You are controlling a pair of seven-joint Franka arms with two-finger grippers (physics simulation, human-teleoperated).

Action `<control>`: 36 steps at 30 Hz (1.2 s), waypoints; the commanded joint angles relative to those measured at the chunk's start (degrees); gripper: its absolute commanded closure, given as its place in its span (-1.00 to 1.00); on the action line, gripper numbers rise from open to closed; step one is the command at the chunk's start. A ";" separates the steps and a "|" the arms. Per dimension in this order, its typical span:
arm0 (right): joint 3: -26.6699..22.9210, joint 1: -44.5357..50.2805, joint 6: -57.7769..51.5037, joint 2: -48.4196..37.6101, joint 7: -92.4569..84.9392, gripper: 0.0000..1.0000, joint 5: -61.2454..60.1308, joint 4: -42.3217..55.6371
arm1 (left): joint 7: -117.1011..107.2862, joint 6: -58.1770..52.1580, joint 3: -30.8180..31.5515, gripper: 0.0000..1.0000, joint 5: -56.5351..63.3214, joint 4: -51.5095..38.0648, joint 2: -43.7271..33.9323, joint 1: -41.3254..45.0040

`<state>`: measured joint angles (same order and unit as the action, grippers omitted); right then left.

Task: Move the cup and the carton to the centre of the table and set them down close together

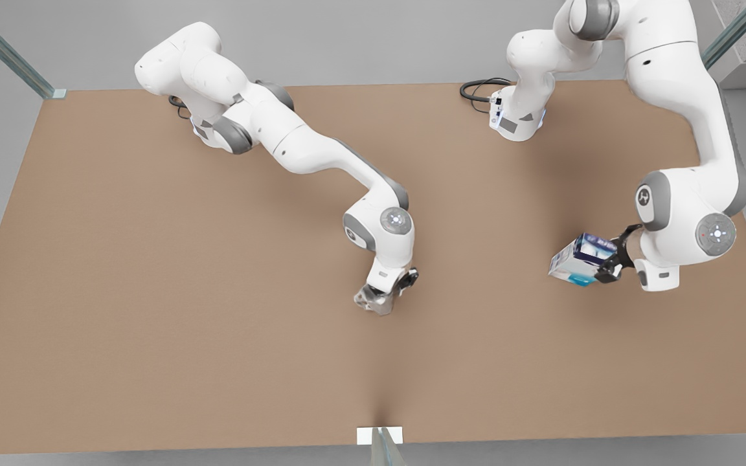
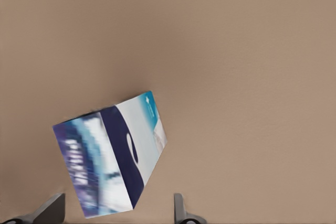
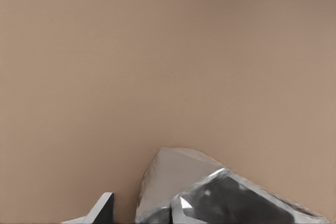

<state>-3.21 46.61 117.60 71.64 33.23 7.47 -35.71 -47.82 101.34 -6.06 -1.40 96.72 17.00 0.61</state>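
The white carton (image 1: pixel 579 259) with dark blue and turquoise print rests on the table (image 1: pixel 153 291) on the front view's right. My left gripper (image 1: pixel 608 264) is open around its end. In the left wrist view the carton (image 2: pixel 110 156) sits between the two fingertips (image 2: pixel 51 209). The pale grey faceted cup (image 1: pixel 368 300) is near the table's centre, with my right gripper (image 1: pixel 391 292) open at its wall. In the right wrist view the cup (image 3: pixel 176 179) lies beside a dark finger (image 3: pixel 102 208). Whether the cup touches the table I cannot tell.
Both arm bases stand along the far edge, with a black cable (image 1: pixel 476 87) beside one. A small white bracket (image 1: pixel 379 435) sits at the near edge's middle. Open brown tabletop separates the cup from the carton.
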 commanded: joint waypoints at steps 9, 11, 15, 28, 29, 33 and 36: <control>-0.92 0.94 1.23 -0.63 0.08 -1.00 -1.31 0.03 | 2.56 5.71 -0.01 -1.00 -6.07 9.89 -4.00 -3.60; -0.92 0.85 0.44 -1.77 0.17 -1.00 -3.16 0.03 | 2.56 6.24 -0.01 -1.00 -6.95 9.98 -3.91 -3.60; -0.92 0.41 -3.25 -5.46 0.08 -1.00 -5.89 -0.06 | 2.56 7.30 -0.01 -1.00 -8.18 9.98 -3.29 -4.48; 7.34 -46.86 -30.14 -65.66 -26.19 -1.00 -2.99 -49.01 | 2.29 8.17 -2.03 -1.00 -8.18 10.33 -1.18 -4.56; 20.57 -59.84 -29.97 -66.28 -28.57 -1.00 -2.55 -49.36 | 2.29 8.17 -2.03 -1.00 -8.18 10.41 -0.74 -4.56; 21.84 -60.58 -29.79 -66.72 -28.31 -1.00 -1.84 -50.33 | 2.38 8.17 -2.03 -0.78 -8.18 10.68 0.66 -4.48; 22.19 -60.32 -30.06 -66.72 -28.22 -1.00 -1.93 -50.33 | 2.38 8.09 -1.94 -0.18 -8.18 10.85 0.66 -4.21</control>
<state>19.07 -13.05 87.46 4.91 5.01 5.54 -86.05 -45.36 109.42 -8.00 -9.60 107.58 17.74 -3.60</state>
